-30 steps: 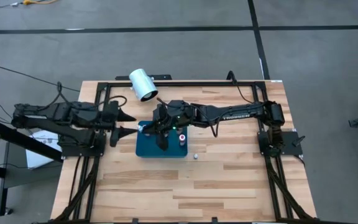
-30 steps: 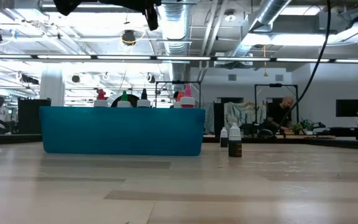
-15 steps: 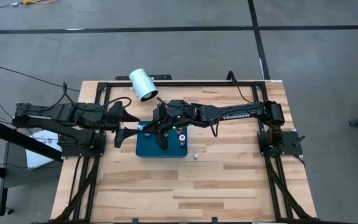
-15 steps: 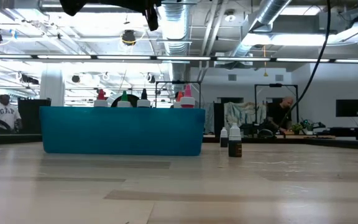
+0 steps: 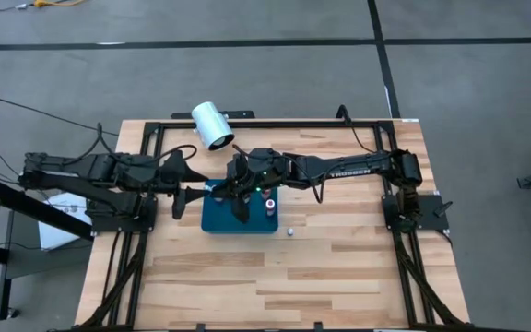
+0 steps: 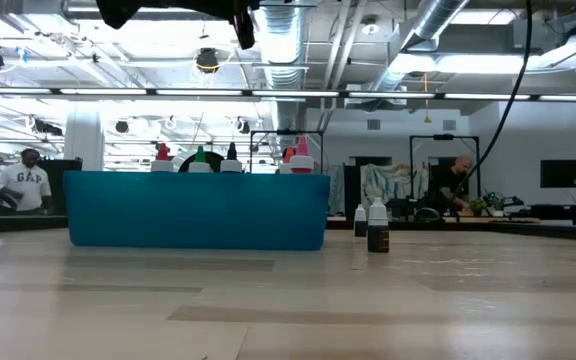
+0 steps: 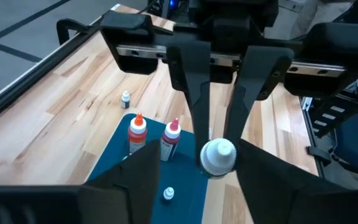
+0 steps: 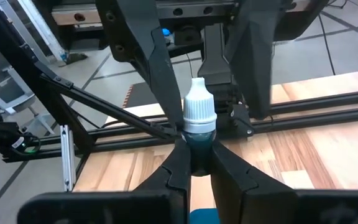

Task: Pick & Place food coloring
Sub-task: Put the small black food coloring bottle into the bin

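My right gripper (image 8: 194, 163) hangs over the left end of the teal tray (image 5: 218, 221), shut on a food coloring bottle (image 8: 199, 115) with a white cap and a dark teal body. My left gripper (image 5: 198, 183) faces it from the table's left, open, with one finger on each side of the bottle's cap (image 7: 218, 155); I cannot tell whether they touch it. Several more food coloring bottles stand upright in the tray, among them a red-topped one (image 7: 137, 129) and a pink-topped one (image 7: 171, 133). A small bottle (image 5: 289, 231) stands on the table beside the tray. My right gripper pinches the bottle's dark body (image 8: 195, 144) just behind the cap, between its two fingertips. The fingers come from the table's right, slanting a little downward, and the bottle lies along them with its cap toward my left gripper. The bottle is lifted clear above the tray.
A large white cylinder (image 5: 213, 125) lies at the table's far left, beyond the tray. A black frame rail (image 5: 275, 123) runs round the table top. Bare wood lies toward the near edge. In the low view, people show in the room behind.
My left gripper has edged toward the table's right, closer to the bottle held by my right gripper. The right gripper and the bottle have kept still.
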{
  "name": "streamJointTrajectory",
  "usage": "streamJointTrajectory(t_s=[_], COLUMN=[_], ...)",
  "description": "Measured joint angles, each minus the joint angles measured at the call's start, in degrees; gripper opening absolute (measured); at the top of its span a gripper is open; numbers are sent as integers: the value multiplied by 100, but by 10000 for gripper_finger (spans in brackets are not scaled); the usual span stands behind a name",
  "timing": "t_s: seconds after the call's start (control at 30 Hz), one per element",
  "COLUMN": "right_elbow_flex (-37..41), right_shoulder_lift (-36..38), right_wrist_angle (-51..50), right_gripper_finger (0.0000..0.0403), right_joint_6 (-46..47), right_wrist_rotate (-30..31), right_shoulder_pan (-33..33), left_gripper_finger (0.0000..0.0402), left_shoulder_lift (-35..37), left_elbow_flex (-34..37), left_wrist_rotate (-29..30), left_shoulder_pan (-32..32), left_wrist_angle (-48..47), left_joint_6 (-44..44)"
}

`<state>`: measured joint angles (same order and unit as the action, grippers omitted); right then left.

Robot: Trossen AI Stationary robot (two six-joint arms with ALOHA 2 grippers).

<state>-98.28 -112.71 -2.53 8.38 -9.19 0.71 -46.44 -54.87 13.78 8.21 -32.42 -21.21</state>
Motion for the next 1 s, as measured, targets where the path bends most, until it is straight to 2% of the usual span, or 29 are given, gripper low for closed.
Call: streamJointTrajectory(t_s=[0.5, 0.6, 0.8, 1.0], right_elbow_flex=[0, 0, 0, 0], right_shoulder_lift=[0, 0, 0, 0], right_wrist_angle=[-2, -7, -17, -34], right_gripper_finger=[45, 46, 47, 47], right_joint_6=[13, 15, 15, 17], right_wrist_rotate=[21, 19, 19, 19], right_shoulder_pan=[-7, -4, -4, -5], left_gripper_finger=[51, 47, 73, 64], left_shoulder_lift=[-32, -32, -32, -32], left_elbow_flex=[0, 0, 0, 0], left_wrist_rotate=[-63, -61, -12, 24], left_shoulder_pan=[2, 2, 2, 2], left_wrist_angle=[38, 37, 36, 35], left_joint_6=[67, 68, 66, 69])
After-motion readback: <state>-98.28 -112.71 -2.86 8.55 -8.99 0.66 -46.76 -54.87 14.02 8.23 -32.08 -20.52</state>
